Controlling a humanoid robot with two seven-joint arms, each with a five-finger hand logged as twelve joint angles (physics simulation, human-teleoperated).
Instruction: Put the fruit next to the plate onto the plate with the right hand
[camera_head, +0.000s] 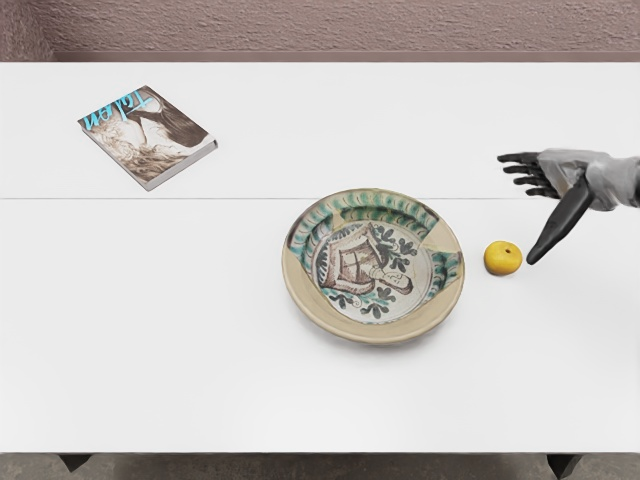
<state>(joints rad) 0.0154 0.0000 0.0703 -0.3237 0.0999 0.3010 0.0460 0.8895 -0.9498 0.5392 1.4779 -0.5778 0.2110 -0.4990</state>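
An orange fruit (503, 257) is seen lying on the white table (150, 350) just beside the painted plate (293, 272), at the plate's 3 o'clock and not on it. The right hand (560, 175) is held at about 2 o'clock from the fruit with its fingers spread and nothing grasped, one long dark finger being pointed down so that its tip is seen close by the fruit's right side. A book (147, 135) is laid well apart, at the plate's 10 o'clock.
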